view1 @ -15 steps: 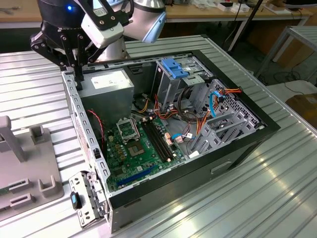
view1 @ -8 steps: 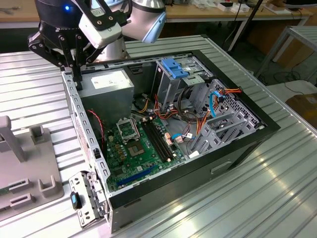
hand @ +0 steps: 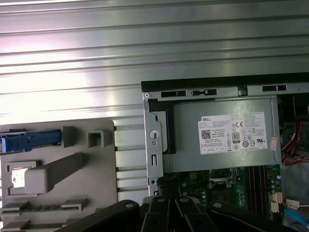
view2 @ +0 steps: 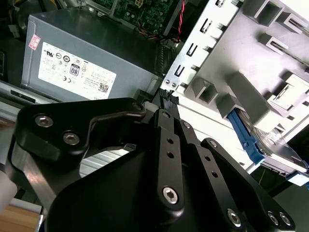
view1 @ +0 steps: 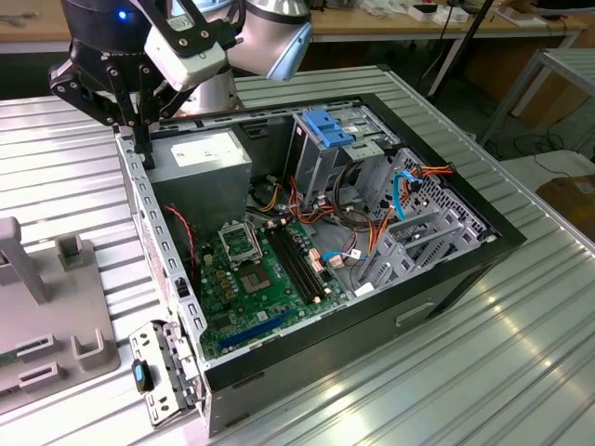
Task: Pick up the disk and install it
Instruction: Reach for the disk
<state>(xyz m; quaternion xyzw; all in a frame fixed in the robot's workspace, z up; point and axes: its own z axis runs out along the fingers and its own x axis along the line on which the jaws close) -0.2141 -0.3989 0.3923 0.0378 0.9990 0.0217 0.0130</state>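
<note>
So the claw [view1: 144, 153] is clenched. Its two black fingers [view2: 170, 140] are pressed together with nothing between them, and you can see that in both wrist views. It points down and sits right at the top edge of the open PC case [view1: 158, 242], on the side wall by the power supply [view1: 200, 158]. I can't tell whether the tips actually touch the metal or just hover over it.

The disk [view2: 275, 147] isn't in the claw or in the case. It's out on the grey fixture tray [view1: 56, 316], which sits on the table just beside the case, on the outer side of that same wall from the claw. In the second wrist view you get one bright blue rail and a bit of shiny metal top, tucked in among the tray's grey blocks and partly hidden by them. In the first wrist view the blue rail of the disk [hand: 31, 140] shows near the tray's far edge, well away from the fingertips, with most of the tray between it and the claw [hand: 168, 199].

On the claw's other side, inside the case, the power supply [hand: 224, 135] with its white label is the closest thing, right next to the fingers. Past that are the green motherboard [view1: 260, 269] and the blue-topped drive cage [view1: 330, 130] at the far end of the case. Everything sits on a ribbed metal table [view1: 483, 362].
</note>
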